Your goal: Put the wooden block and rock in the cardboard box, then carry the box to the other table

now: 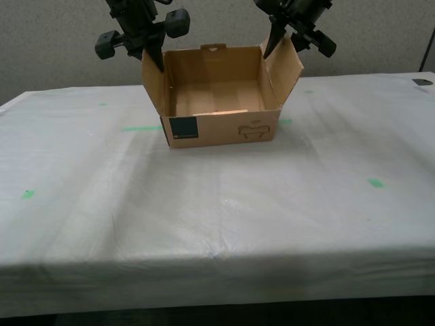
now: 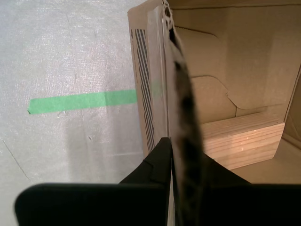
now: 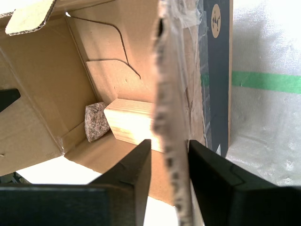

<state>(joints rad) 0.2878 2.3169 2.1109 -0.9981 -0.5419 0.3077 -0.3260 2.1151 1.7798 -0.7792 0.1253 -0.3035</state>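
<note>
Our first gripper (image 3: 167, 141) is clenched on a side flap of the cardboard box (image 1: 224, 129), one finger inside and one outside the corrugated edge. In the exterior view it stands at the box's ten o'clock. Our second gripper (image 2: 181, 150) pinches the opposite flap the same way, at the box's two o'clock in that view.

Inside, the wooden block (image 3: 129, 125) lies along the front wall, at the box's six o'clock in the exterior view. The rock (image 3: 95, 121) sits just beside the block's end. The box appears to rest on the other table (image 1: 217, 217), close to a green tape strip (image 2: 80, 101), though we cannot tell whether its full weight is down.

The risks we see lie in the flaps (thin card, gripped at the edge only). If the jaws part unevenly, one flap could drag and the box would skew or tip. If the box is not fully seated, letting go would drop it, jolting the rock and block. Pulling away before the fingers clear the card could tear or fold a flap
</note>
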